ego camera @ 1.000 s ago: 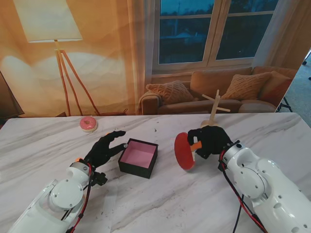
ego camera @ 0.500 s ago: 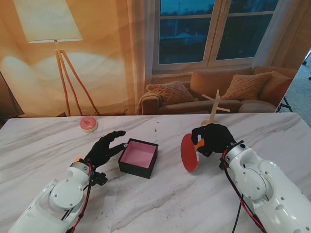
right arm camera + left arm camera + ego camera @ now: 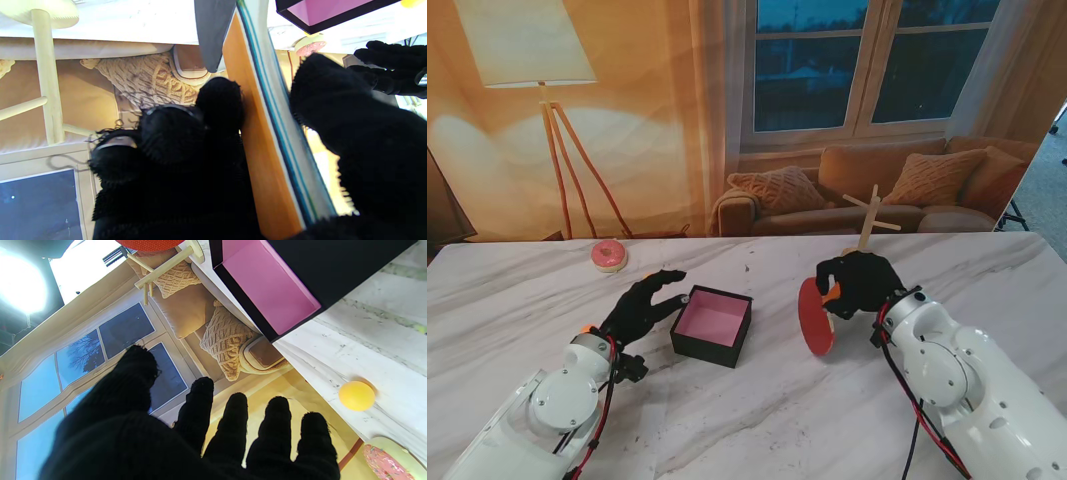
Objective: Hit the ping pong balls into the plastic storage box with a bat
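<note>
Right robot hand clenched around handle of red bat, blade hanging at seven o'clock. Left robot hand empty, fingers spread, nine o'clock of storage box.

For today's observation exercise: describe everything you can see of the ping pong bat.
The bat has a round red rubber face, standing on edge above the marble table, right of the storage box. Its orange wooden handle, edged with blue and white stripes, is gripped by the black-gloved right hand.
</note>
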{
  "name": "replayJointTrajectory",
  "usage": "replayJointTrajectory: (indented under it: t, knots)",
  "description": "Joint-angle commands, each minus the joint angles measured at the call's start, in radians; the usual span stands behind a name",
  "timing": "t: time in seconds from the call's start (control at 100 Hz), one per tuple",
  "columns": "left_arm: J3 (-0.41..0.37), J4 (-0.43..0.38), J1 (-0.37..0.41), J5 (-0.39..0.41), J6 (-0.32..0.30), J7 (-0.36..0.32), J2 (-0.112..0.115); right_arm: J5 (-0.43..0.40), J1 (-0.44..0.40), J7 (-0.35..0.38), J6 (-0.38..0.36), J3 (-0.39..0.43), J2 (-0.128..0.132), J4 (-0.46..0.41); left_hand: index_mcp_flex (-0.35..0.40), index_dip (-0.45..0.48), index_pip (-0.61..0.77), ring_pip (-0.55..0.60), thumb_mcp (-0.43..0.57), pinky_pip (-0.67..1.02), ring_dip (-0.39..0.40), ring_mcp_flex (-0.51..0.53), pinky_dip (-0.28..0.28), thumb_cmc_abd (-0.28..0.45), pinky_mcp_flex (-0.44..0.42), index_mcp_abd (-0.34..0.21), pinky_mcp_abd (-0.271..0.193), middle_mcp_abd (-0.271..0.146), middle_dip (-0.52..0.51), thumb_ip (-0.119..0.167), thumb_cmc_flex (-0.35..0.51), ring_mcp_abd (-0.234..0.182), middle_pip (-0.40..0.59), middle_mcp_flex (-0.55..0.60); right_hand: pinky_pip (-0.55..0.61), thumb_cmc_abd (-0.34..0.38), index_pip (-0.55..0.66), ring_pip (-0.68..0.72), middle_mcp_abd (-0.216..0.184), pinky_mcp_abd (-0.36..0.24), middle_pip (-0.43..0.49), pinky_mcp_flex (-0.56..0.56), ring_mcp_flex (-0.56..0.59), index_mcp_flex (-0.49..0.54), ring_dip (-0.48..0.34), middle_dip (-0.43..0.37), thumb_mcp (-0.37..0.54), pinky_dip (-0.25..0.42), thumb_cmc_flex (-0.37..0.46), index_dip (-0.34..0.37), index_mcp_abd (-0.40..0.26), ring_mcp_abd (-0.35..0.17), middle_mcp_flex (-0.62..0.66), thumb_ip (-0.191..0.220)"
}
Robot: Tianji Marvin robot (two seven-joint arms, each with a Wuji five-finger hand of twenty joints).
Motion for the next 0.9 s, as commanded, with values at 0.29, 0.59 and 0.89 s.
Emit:
replayJointTrajectory:
  t: [0.29, 0.59, 0.89]
  knots:
    - [0.001, 0.002, 0.002, -0.003, 0.005, -0.014, -0.004, 0.043, -0.004, 0.004, 0.045, -0.016, -0.013, 0.001, 0.004, 0.005, 0.006, 0.003, -0.036, 0.005, 0.007, -0.034, 0.024, 0.023, -0.007, -0.011, -0.007, 0.007, 0.015, 0.000, 0.033, -0.002, -0.014, 0.040, 0.040, -0.011, -0.133, -0.002, -0.013, -0.015, 0.038, -0.060, -0.039, -0.101, 0.009, 0.038, 0.049, 0.006, -0.029, 0.155, 0.036, -0.058, -0.078, 0.002]
    - [0.001, 0.001, 0.002, -0.004, 0.009, -0.017, -0.004, 0.071, -0.012, 0.002, 0.044, -0.008, -0.016, -0.010, 0.006, 0.005, 0.006, 0.004, -0.039, 0.004, 0.008, -0.032, 0.024, 0.026, -0.008, -0.014, -0.008, 0.004, 0.015, 0.000, 0.033, 0.001, -0.014, 0.042, 0.047, -0.036, -0.103, 0.051, -0.023, -0.028, 0.076, -0.035, -0.009, -0.121, 0.021, 0.056, 0.058, 0.006, 0.000, 0.191, 0.059, -0.099, -0.096, -0.008]
    - [0.001, 0.001, 0.002, -0.007, 0.009, -0.018, -0.004, 0.182, -0.019, -0.011, 0.081, -0.025, -0.030, -0.002, 0.017, 0.006, 0.010, 0.004, -0.043, 0.004, 0.008, -0.032, 0.023, 0.028, -0.008, -0.017, -0.004, 0.006, 0.014, 0.000, 0.035, 0.003, -0.015, 0.043, 0.032, 0.008, -0.044, 0.041, -0.008, -0.041, 0.059, -0.021, 0.003, -0.158, -0.002, 0.053, 0.037, -0.017, 0.048, 0.156, 0.064, -0.112, -0.140, 0.008]
